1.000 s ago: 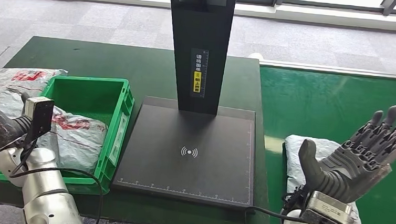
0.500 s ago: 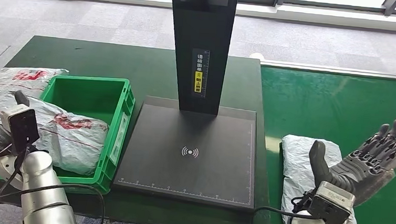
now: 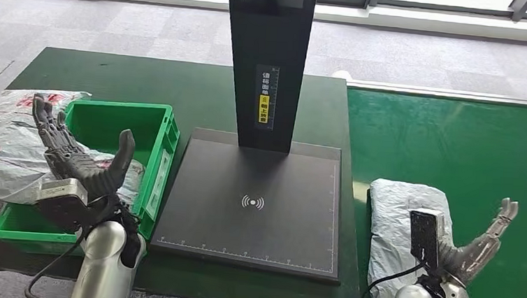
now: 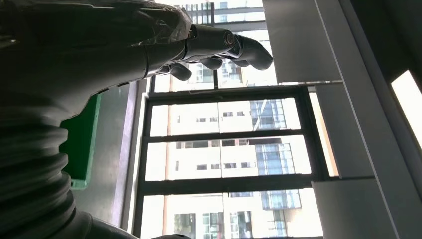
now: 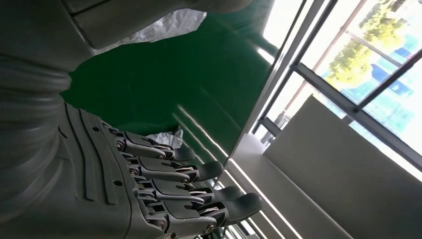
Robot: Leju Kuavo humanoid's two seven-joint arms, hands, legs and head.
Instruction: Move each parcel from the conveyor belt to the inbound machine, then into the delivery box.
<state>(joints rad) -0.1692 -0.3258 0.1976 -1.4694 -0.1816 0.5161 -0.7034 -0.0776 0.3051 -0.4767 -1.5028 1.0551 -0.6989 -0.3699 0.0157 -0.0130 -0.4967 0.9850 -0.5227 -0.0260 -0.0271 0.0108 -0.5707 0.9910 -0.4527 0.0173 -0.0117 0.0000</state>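
Both robot hands moved, left robot hand [image 3: 81, 161] raised, right robot hand [image 3: 482, 238] lowered

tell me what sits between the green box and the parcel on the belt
In the head view, the black inbound machine lies between the green box and the grey parcel; its flat plate is bare.

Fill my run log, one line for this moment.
left hand: open, over crate | right hand: open, beside parcel | scanner plate: bare
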